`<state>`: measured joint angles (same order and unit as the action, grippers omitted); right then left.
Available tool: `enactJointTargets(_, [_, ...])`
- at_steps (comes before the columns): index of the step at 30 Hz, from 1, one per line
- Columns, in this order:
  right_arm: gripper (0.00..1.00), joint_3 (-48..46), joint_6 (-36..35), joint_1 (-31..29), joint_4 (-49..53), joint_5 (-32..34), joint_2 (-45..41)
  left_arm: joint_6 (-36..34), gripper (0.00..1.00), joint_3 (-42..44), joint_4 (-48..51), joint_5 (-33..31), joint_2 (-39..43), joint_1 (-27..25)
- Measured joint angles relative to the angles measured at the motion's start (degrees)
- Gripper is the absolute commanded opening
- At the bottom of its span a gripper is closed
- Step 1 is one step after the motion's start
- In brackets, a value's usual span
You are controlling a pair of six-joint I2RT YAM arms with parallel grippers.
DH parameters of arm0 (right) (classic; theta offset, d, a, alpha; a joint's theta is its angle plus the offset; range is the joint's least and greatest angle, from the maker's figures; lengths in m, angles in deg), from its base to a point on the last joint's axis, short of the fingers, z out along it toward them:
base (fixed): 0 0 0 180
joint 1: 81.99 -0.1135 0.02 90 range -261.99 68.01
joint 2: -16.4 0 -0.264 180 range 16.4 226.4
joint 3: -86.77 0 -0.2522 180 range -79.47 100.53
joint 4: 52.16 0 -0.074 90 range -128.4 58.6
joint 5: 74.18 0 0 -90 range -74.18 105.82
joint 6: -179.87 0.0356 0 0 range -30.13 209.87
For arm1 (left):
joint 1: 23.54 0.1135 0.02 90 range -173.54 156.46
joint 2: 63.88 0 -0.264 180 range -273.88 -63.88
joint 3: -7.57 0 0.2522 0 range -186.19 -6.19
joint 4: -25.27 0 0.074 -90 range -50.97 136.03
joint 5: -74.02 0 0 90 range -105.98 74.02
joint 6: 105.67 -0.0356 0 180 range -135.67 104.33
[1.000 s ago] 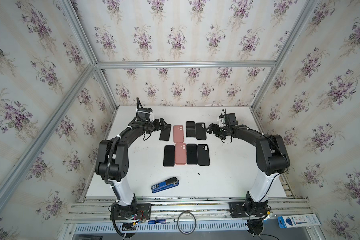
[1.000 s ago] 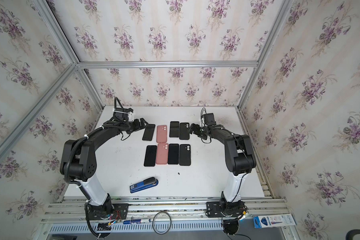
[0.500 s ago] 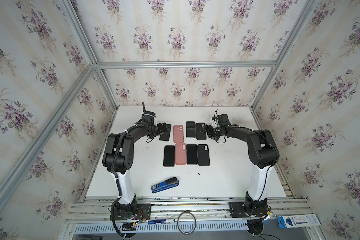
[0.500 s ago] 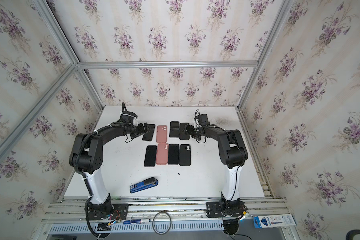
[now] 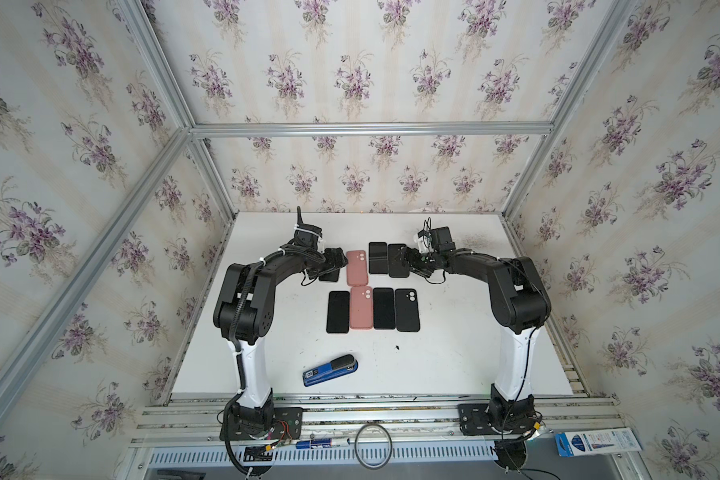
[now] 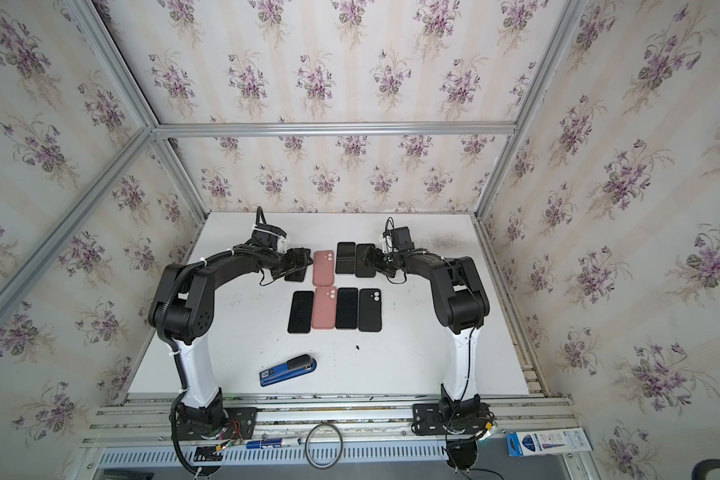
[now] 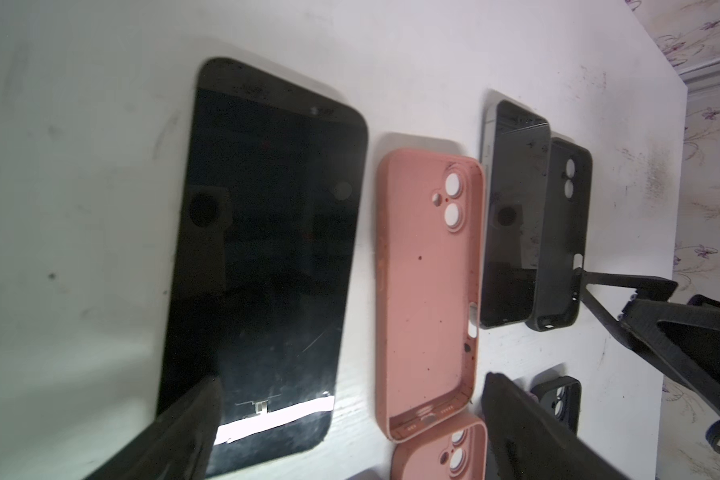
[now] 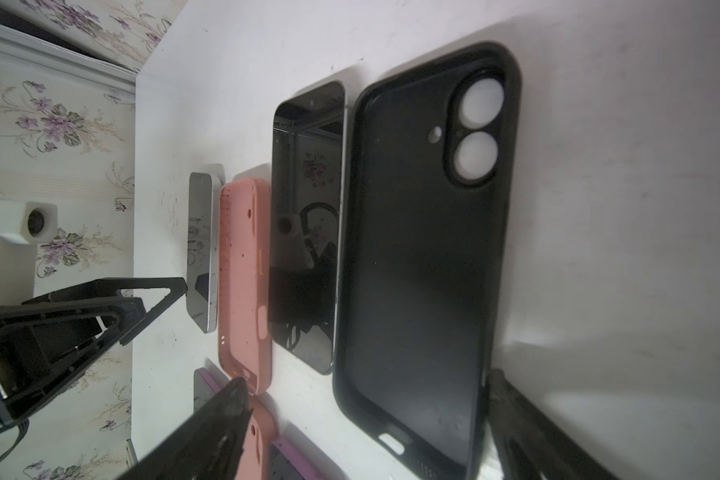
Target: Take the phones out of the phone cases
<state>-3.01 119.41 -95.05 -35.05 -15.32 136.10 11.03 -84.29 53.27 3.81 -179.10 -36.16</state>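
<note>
White desk, two rows laid out. My left tool is spread over bare phone, back row's left end, long axis front-to-back; right tool spread over empty black case

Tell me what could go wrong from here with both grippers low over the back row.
1. The open left gripper spans an edge of the bare black phone and the empty pink silicone case; closing might shove them together.
2. The open right gripper straddles the empty black case and the glossy dark phone beside it; it could pinch both.
</note>
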Motion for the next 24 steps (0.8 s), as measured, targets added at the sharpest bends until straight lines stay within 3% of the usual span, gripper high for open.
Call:
enactJointTargets(8, [0.93, -0.04, -1.07, -0.04, 0.13, -0.22, -0.13, 1.36, 1.0, 1.25, -3.19, 2.71, 0.31, -1.07])
enactJointTargets(12, [1.0, -1.73, -1.14, 0.33, 0.85, 0.39, -2.01, 2.03, 1.0, 4.24, -4.39, 3.21, 3.85, -0.68])
enactJointTargets(18, [1.0, -7.65, -3.21, 1.99, 4.42, 3.91, -12.92, 1.86, 1.0, 10.8, -4.66, -2.21, 22.82, 3.78])
enactJointTargets(21, [1.0, -11.89, -5.25, 2.69, 5.35, 5.35, -22.69, -0.48, 1.0, 14.45, -4.81, -5.95, 33.16, 5.27])
enactJointTargets(24, [1.0, -18.86, -9.07, 3.45, 7.89, 11.61, -36.48, -4.81, 1.0, 21.38, -4.33, -14.14, 45.57, 6.03])
